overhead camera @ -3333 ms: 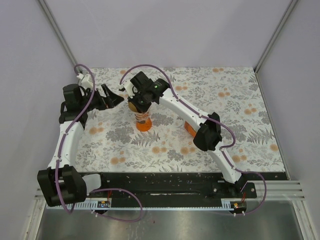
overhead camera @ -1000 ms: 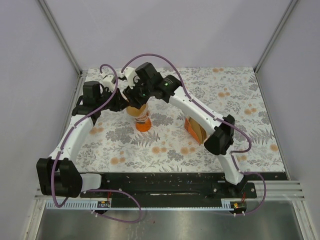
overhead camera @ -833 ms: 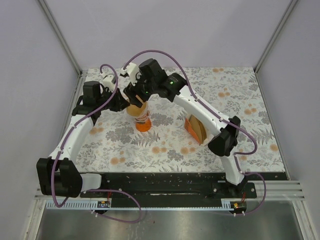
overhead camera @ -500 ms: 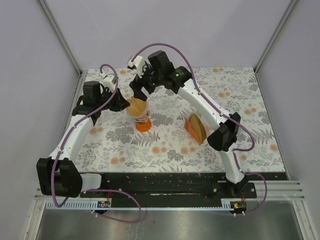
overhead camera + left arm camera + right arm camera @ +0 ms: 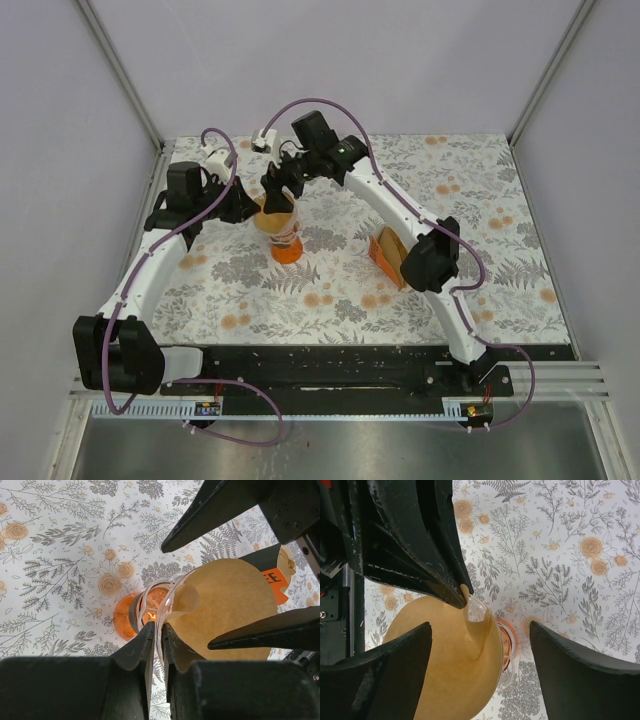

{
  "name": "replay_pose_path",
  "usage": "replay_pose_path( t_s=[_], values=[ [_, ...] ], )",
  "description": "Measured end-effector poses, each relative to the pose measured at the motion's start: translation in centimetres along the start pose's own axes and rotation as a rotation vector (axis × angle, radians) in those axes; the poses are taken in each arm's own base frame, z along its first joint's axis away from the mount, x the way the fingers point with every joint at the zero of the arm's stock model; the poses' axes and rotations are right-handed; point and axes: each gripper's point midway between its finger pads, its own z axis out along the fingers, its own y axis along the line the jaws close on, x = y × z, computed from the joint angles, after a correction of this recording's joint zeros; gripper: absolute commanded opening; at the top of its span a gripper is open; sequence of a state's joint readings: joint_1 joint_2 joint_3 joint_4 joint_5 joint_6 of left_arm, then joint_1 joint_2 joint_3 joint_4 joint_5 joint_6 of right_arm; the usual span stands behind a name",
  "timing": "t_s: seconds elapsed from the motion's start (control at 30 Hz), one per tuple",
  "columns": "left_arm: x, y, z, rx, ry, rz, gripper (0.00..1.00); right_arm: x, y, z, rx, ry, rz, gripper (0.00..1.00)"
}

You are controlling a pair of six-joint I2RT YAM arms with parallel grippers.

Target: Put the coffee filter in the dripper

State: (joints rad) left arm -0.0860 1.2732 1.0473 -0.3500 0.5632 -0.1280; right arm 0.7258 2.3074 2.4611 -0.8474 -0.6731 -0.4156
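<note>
Two sets of jaws crowd one small clear funnel-topped dripper with an orange base (image 5: 286,247). It stands on the floral-patterned surface (image 5: 480,200) toward 10 o'clock from the middle. An orange wedge-shaped holder of brown papers (image 5: 390,258) sits well apart at the dripper's 3 o'clock. The left jaws are closed, pinching the dripper's glass rim. The right jaws stand wide open just above, flanking the thin light-brown fan-shaped paper coffee filter (image 5: 235,605); whether either finger brushes it I cannot tell. The filter sits in the funnel mouth, but much of its rounded fan stands proud of the rim and one flap curls inward. It looks only loosely seated. Its long axis runs from the hidden tip, pointing down into the funnel, up to the rounded edge, and it leans off vertical toward 10 o'clock in the overhead view. The risks follow from that. The springy paper may unfold and ride back out. A right finger coming down could crease it or drag it over the rim. A jerky release by the left jaws could tip the narrow-waisted dripper and spill the filter.
</note>
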Motion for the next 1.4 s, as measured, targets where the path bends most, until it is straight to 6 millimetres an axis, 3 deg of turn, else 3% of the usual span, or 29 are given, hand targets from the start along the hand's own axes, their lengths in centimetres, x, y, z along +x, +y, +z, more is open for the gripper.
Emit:
replay_pose_path(
  t_s=[0.23,0.43,0.63,0.73,0.83,0.93,1.03,1.17,1.27,1.4],
  values=[
    [0.0,0.0,0.0,0.000,0.001,0.000,0.15,0.7,-0.1,1.2,-0.039,0.001,0.004,0.45],
    [0.0,0.0,0.1,0.000,0.003,-0.001,0.15,1.1,-0.1,1.6,-0.051,0.004,0.002,0.30],
    [0.1,-0.1,0.1,0.006,0.005,-0.002,0.15,1.1,-0.4,1.6,-0.064,-0.012,-0.005,0.07],
    [0.1,-0.2,0.1,0.006,0.008,-0.002,0.14,1.2,-0.3,1.6,-0.078,-0.018,-0.010,0.10],
    [0.2,-0.2,0.0,0.006,0.011,-0.004,0.14,1.2,-0.3,1.7,-0.084,-0.023,-0.013,0.36],
    [0.2,-0.1,0.1,0.004,0.012,-0.005,0.14,1.4,-0.3,1.8,-0.086,-0.019,-0.019,0.51],
    [0.2,-0.1,0.1,0.004,0.012,-0.005,0.14,2.0,-0.2,2.1,-0.092,-0.006,-0.016,0.57],
    [0.1,-0.1,0.1,0.003,0.009,-0.004,0.14,3.5,-0.4,2.6,-0.092,0.022,-0.001,0.54],
    [0.0,-0.3,0.1,0.010,0.008,-0.005,0.14,4.4,-0.4,2.9,-0.092,0.041,0.022,0.38],
    [-0.2,-0.4,0.2,0.010,0.000,-0.001,0.14,4.0,-0.2,2.7,-0.089,0.035,0.030,0.24]
  ],
)
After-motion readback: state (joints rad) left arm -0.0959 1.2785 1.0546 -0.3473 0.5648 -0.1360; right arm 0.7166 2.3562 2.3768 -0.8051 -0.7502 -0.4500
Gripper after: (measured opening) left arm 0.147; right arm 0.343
